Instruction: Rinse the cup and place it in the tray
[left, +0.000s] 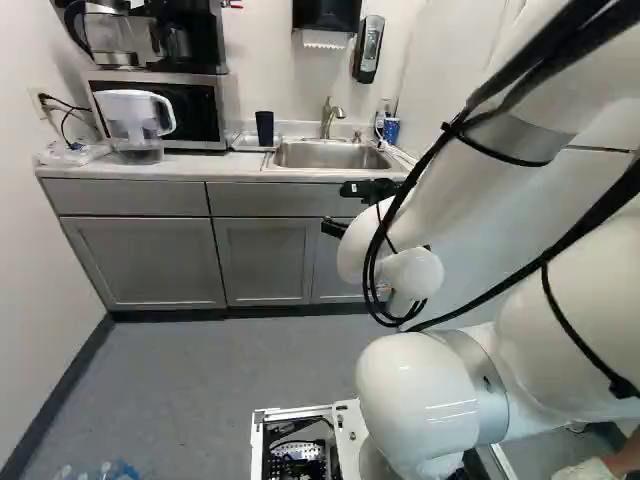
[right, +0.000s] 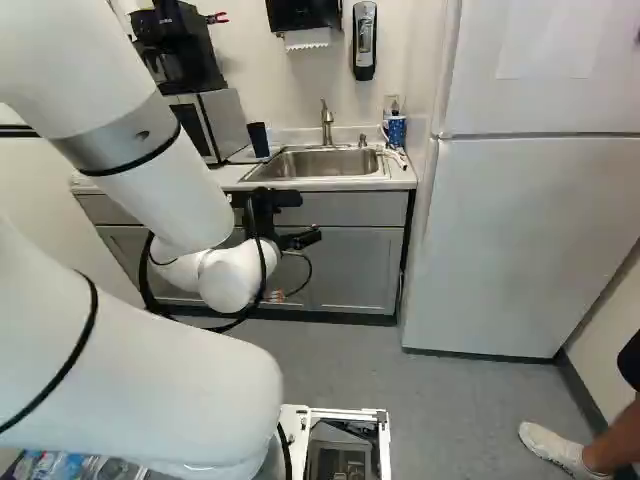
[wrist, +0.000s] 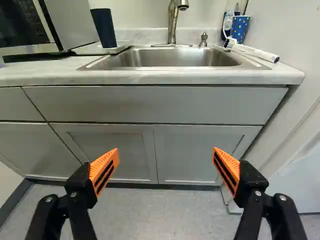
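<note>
My gripper (right: 305, 238), black, is in front of the lower cabinets in the right base view. In the wrist view the gripper (wrist: 165, 169) stands wide open, nothing between its orange pads. Ahead of it and higher is the steel sink (wrist: 175, 59) with its faucet (wrist: 172, 22). A dark blue cup (wrist: 104, 28) stands on a low white tray (wrist: 100, 49) between microwave and sink; the left base view also shows the cup (left: 265, 128). Beyond the sink's other end is a blue dotted cup (wrist: 240, 27), with a white brush (wrist: 255, 51) lying nearby.
The countertop edge (wrist: 150, 77) and cabinet doors (wrist: 195, 152) face the gripper. A microwave (left: 205, 110) and a clear pitcher (left: 138, 122) stand on the counter in the left base view. A tall white fridge (right: 520, 240) is at the right, and a person's shoe (right: 552, 447) shows near it.
</note>
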